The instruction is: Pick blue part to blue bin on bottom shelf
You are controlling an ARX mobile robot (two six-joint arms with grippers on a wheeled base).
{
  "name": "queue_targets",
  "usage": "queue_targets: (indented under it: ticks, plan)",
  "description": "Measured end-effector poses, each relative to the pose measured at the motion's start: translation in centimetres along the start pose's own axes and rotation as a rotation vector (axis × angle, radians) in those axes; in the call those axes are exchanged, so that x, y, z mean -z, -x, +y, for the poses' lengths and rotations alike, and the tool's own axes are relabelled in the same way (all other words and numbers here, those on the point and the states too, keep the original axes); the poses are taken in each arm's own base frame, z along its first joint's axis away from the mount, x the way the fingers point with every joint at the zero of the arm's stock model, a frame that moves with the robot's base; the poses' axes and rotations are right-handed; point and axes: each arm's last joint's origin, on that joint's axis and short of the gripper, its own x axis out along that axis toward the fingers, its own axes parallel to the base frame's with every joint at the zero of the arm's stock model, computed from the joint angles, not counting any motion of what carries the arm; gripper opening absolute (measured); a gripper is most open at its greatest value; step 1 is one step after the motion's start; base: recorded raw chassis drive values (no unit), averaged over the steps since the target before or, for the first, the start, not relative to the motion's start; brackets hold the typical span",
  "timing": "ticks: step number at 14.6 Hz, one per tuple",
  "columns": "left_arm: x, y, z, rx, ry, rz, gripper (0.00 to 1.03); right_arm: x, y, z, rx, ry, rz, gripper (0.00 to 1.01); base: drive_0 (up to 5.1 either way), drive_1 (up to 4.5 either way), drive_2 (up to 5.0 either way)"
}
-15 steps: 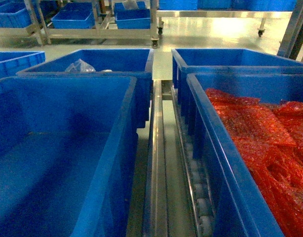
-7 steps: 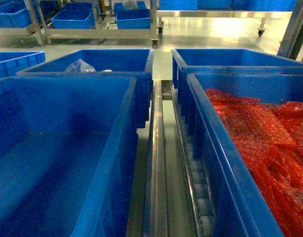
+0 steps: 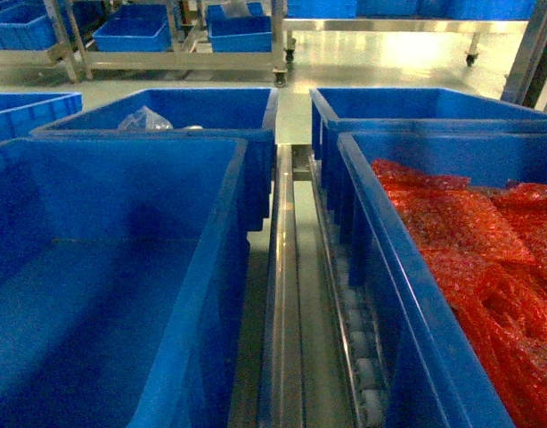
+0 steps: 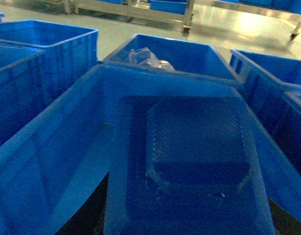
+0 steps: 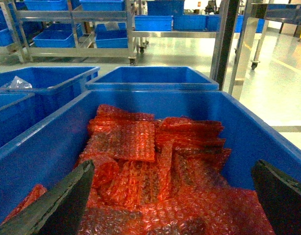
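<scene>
Right end effector [image 5: 172, 196]: fingers spread wide above red bubble-wrap bags [image 5: 155, 166] in a blue plastic bin [image 5: 155, 105]. Left end effector: partly closed, holding a thing; flat blue plastic part [image 4: 189, 161] fills its view above a blue bin [image 4: 52, 147].

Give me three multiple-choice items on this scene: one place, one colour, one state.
1. The red bubble-wrap bags lie in: A) the near left bin B) the near right bin C) the floor.
2. The near left bin is: A) grey B) green C) blue.
3. The right end effector is: A) open B) shut on a bag C) shut empty.
Answers: B, red fills the right-hand bin; C, its walls are blue; A, its fingers stand wide apart above the bags.
</scene>
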Motion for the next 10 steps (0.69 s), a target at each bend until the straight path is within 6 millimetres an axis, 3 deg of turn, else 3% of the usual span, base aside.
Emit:
queue_targets:
  ticks: [3,5,7,8,10]
  plan:
    - [-0.9,-5.3,-0.5,0.264,0.114,0.094,0.44,0.0,0.0,0.0,0.000,0.000,0.000,0.98,0.0,0.00,0.0]
    - [0.3,-8.1,0.1,0.326,0.173,0.239,0.70,0.0,0.0,0.0,0.000,0.000,0.000,0.98,0.0,0.00,0.0]
    - [0.0,-7.9,0.0,0.359,0.181,0.225,1.00,0.0,0.0,0.0,0.000,0.000,0.000,0.98,0.0,0.00,0.0]
    - [0.1,-8.0,-0.2,0.336,0.155,0.135,0.96,0.0,0.0,0.0,0.000,0.000,0.000,0.98,0.0,0.00,0.0]
    - [1.4,-6.9,1.1,0.137,0.004,-0.092,0.72,0.0,0.0,0.0,0.000,0.000,0.000,0.98,0.0,0.00,0.0]
